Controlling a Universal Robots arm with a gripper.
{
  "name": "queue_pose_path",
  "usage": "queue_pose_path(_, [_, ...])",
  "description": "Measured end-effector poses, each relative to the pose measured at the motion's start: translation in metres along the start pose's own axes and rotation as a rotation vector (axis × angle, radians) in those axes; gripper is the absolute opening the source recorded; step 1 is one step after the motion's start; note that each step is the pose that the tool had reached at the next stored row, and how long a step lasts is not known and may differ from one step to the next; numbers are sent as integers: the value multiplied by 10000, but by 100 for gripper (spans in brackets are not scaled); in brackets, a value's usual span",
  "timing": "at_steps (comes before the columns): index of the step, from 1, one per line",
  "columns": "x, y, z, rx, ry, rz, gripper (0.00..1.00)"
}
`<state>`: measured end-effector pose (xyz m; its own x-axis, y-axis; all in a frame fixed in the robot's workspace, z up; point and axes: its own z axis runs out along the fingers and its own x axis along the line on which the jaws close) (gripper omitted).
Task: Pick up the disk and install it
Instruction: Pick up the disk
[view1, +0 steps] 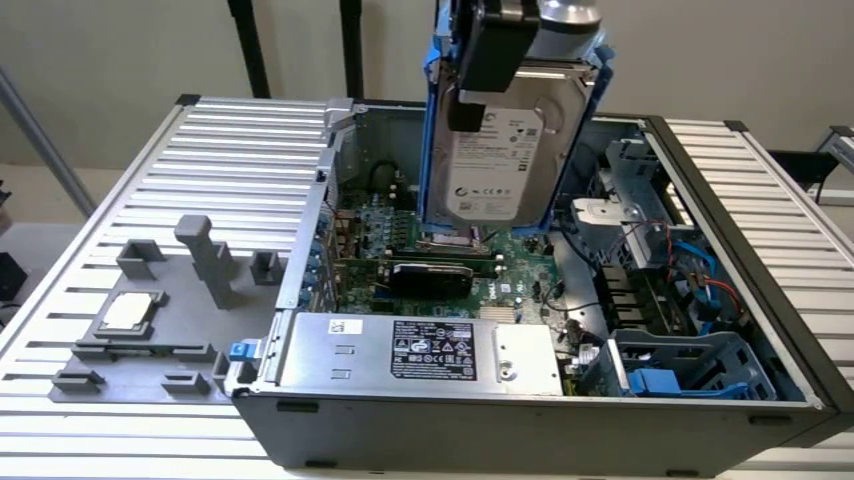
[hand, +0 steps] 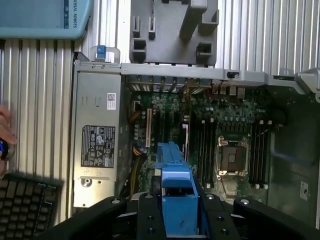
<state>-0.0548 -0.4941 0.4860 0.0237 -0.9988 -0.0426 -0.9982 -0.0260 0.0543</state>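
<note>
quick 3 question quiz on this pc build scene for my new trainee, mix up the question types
1. True or false: the disk lies flat.
2. Pick one. The tool is: A) open with nothing in it, B) shut on the disk, C) shut on a keyboard.
3. Fill the gap: the small square chip rests on a grey tray outside the computer case, on the exterior view's ___ .

Key: 1. False, it hangs upright above the open case. 2. B. 3. left.
</note>
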Motion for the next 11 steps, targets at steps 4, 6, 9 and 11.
queue_pose_path(4, [64, -178, -12, 0, 0, -2, 33])
queue_pose_path(6, [106, -266, -18, 0, 0, 0, 33])
queue_pose_path(9, [185, -373, -25, 0, 0, -1, 33])
queue_pose_path(11, [242, -430, -30, 0, 0, -1, 33])
